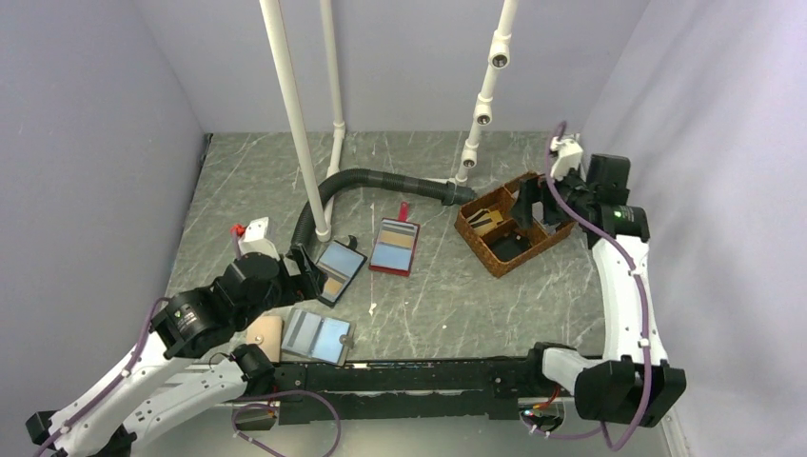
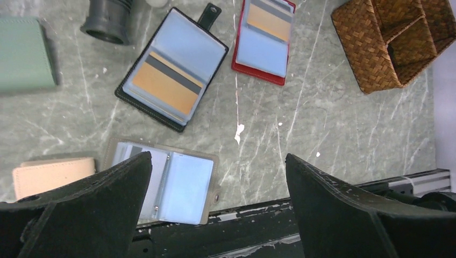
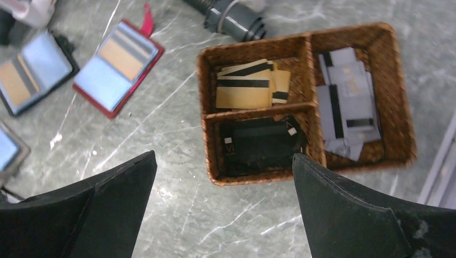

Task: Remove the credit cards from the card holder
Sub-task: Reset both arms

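Note:
The red card holder lies open on the table, pull tab pointing away; it also shows in the left wrist view and the right wrist view. A tan card with a dark band sits in its clear sleeve. My left gripper is open and empty, above the near left of the table, left of the holder. My right gripper is open and empty, above the wicker basket. The basket holds black cards, tan cards and grey cards.
A black-rimmed case lies open left of the red holder. A grey-blue folding wallet and a tan wallet lie at the near edge. A green wallet lies left. A black hose and white pipes stand behind.

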